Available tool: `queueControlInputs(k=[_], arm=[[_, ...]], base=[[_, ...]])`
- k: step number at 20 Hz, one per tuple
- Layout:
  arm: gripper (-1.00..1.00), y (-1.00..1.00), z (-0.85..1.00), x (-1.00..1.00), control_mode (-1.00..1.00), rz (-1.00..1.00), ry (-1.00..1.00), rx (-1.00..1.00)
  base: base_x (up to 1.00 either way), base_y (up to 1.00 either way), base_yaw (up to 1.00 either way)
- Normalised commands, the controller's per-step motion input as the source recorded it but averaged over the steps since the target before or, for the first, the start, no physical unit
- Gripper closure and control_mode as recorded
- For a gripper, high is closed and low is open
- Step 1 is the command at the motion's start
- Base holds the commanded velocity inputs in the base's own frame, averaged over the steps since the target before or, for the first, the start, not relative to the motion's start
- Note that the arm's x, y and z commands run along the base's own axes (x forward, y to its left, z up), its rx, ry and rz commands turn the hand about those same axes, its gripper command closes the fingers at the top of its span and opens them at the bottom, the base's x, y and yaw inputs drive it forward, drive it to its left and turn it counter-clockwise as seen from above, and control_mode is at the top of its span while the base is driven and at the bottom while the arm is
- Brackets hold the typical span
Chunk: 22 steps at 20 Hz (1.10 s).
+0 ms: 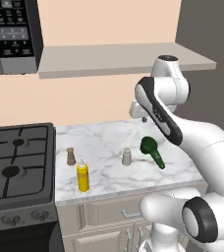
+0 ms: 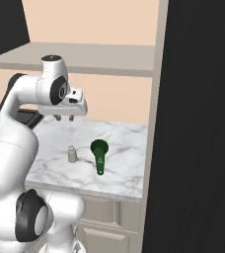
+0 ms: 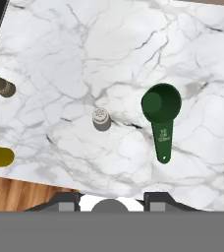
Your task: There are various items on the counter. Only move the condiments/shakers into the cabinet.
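Nearest the counter's (image 1: 109, 184) front edge stands the yellow squeeze bottle (image 1: 83, 175), smooth plastic with a pale nozzle. Behind it sit the waisted brown shaker (image 1: 70, 156) and, near mid-counter, the short grey shaker (image 3: 101, 118) with its perforated top. Just beside that lies the dark green measuring scoop (image 3: 160, 113), round bowl, flat handle. High above the veined marble hangs the gripper (image 2: 64, 117), carrying nothing; its jaws stand wide open. No condiment is on the cabinet shelf (image 1: 124, 59) yet; the next move likely calls for descending onto the grey shaker.
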Motion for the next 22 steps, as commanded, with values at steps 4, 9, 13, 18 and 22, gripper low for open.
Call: queueControlInputs(k=[4, 9, 13, 18, 22], arm=[[-1.0, 0.0, 0.0, -0.15, -1.0, 0.0, 0.0, 0.0], [-1.0, 0.42, -0.01, -0.43, -1.0, 0.0, -0.08, -0.04], [-1.0, 0.77, 0.0, -0.51, -1.0, 0.0, -0.11, -0.09], [-1.0, 0.89, -0.06, -0.63, -1.0, -0.04, -0.2, -0.11], [-1.0, 0.81, -0.22, -0.81, -1.0, -0.09, -0.34, -0.11]], base=[[0.0, 0.0, 0.0], [0.0, 0.0, 0.0], [0.0, 0.0, 0.0], [0.0, 0.0, 0.0], [0.0, 0.0, 0.0]])
